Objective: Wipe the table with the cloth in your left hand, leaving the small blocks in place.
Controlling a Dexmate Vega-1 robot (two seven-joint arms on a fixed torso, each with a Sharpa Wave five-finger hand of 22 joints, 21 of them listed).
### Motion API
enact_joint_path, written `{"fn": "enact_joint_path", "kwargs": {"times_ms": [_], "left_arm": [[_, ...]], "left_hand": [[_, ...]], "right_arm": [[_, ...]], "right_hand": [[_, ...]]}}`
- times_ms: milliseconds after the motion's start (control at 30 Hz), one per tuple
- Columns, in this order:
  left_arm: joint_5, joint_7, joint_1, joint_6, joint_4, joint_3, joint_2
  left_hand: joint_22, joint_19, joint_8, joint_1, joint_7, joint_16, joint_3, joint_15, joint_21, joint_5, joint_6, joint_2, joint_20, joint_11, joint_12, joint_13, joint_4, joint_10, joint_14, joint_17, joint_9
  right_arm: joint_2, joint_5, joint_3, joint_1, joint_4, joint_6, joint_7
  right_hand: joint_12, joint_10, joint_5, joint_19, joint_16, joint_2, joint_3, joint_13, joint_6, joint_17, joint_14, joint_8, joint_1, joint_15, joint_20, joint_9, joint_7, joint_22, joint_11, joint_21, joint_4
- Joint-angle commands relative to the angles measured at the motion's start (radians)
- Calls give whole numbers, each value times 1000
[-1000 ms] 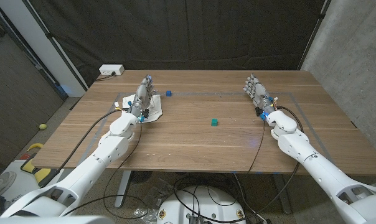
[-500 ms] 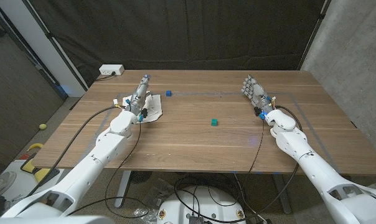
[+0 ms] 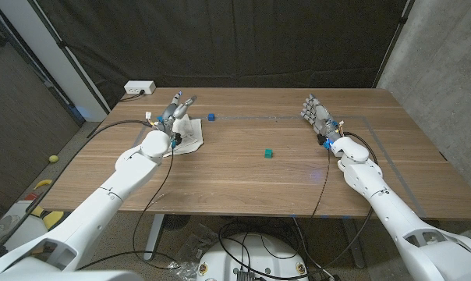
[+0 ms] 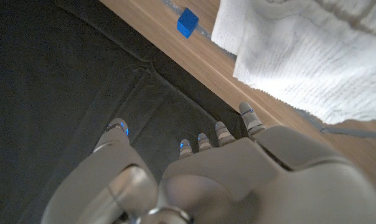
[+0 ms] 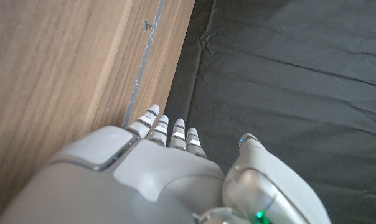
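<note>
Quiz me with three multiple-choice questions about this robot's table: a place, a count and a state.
1. Where does the white cloth lie?
A. On the table's left part, near the blue block
B. At the right edge
C. On the floor

2. How many small blocks are on the table?
A. One
B. Two
C. Four

3. What does the right robot hand hold?
A. A block
B. The cloth
C. Nothing

Answers:
1 A: the head view shows it crumpled there.
2 B: one blue, one green block.
3 C: its fingers are straight and apart, with nothing in them.
</note>
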Motion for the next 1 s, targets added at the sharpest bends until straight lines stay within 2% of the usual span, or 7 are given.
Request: {"fn": "enact_joint_path", "kwargs": {"times_ms": [33,100,133,400,567,800,1000], "left_arm": [[194,-157,-132,461,-127,156,124],[227,-187,-161,500,-131,192,138],[243,-205,-177,522,-132,210,145],[371,-366,-311,677,-135,374,192],[443,-437,-369,735,-124,454,202],[539,-525,-433,767,-97,549,211],[592,-586,-454,762,-69,587,204]], "left_hand": [[1,22,-8,5,-8,-8,-4,1,8,1,-19,-28,3,0,-8,4,-17,-58,-4,5,3],[0,33,-13,20,-8,-11,-8,2,7,4,-31,-40,3,4,-16,5,-28,-78,-8,5,3],[0,63,-14,41,-9,-2,-12,-2,10,8,-32,-53,1,3,-9,7,-42,-62,22,7,5],[0,85,-14,62,-9,-3,-13,-1,12,12,-34,-62,1,10,-9,10,-54,-64,24,8,6],[-2,107,-17,88,-9,-10,-15,6,12,18,-42,-70,1,14,-7,14,-67,-63,11,9,8],[-3,125,-17,109,-9,-9,-15,4,12,23,-47,-76,1,18,-2,18,-76,-56,15,11,9],[-9,223,-11,171,-9,4,-20,-7,20,38,-45,-91,-12,29,11,31,-90,-45,61,18,17]], "right_arm": [[25,-21,20,8,21,0,17],[27,-23,20,10,25,0,20],[28,-24,20,11,26,0,20],[36,-30,22,18,42,7,22],[39,-33,22,23,50,10,23],[44,-37,16,35,69,13,33],[49,-40,13,42,80,24,36]], "right_hand": [[6,-4,-1,-1,7,-2,2,2,-5,4,2,4,14,11,10,5,-6,2,5,-2,-6],[6,-3,-1,-1,7,-3,2,2,-5,4,2,4,14,10,12,5,-7,2,5,-2,-7],[6,-3,-2,-2,6,-3,2,2,-5,4,2,4,14,11,12,5,-6,2,5,-2,-8],[6,-4,-3,-1,6,-7,1,2,-6,4,2,4,13,12,13,5,-4,2,6,-2,-9],[7,-3,-4,-1,6,-8,0,2,-6,5,2,4,12,12,13,5,-2,2,6,-2,-10],[7,-3,-4,-2,6,-9,-1,2,-6,5,3,5,11,13,14,5,0,2,5,-2,-10],[7,-3,-5,-1,6,-10,-2,2,-6,5,3,5,10,12,14,6,-1,2,6,-2,-11]]}}
